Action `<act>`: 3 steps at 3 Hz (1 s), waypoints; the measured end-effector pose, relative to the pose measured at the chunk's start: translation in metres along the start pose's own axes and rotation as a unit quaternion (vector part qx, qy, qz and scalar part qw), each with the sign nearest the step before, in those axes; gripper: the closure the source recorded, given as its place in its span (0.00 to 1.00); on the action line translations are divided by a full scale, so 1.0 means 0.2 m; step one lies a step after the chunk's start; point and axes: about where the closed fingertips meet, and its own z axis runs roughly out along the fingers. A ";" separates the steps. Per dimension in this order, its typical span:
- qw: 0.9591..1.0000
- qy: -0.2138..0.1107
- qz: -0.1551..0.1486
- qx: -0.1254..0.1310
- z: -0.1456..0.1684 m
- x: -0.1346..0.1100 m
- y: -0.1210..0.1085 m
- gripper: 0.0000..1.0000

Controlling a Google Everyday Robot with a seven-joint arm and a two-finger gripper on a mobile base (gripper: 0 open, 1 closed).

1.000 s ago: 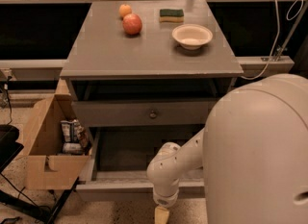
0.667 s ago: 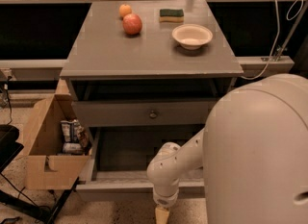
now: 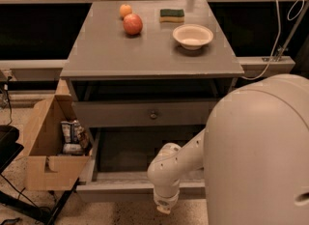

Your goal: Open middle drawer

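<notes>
Grey desk, seen from above and in front. On top: red apple, a smaller orange just behind it, a green sponge at the back, and a white bowl right of centre, all apart from each other. Under the top there is a dark gap, then the upper drawer with its front closed or nearly so and a small round knob at centre.

The middle drawer sits right below that, standing well out toward the camera, its inside dark. Its own knob is hidden behind the arm.

The robot's pale body fills the lower right. The arm bends down across the open drawer's front. The gripper hangs at the wrist's end, pointing at the floor, just in front of the middle drawer's front edge near its centre. Whether the gripper is open or closed: cannot tell; contact with the drawer also unclear.

A cardboard box stands on the floor left of the desk, beside the open drawer, with snack packets inside. A white cable hangs at the right.
</notes>
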 end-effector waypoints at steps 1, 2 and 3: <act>1.000 0.000 0.000 0.000 0.00 0.00 0.00 0.94; 1.000 0.000 0.000 0.000 0.00 0.00 0.00 1.00; 1.000 0.000 0.000 0.000 0.00 0.00 0.00 1.00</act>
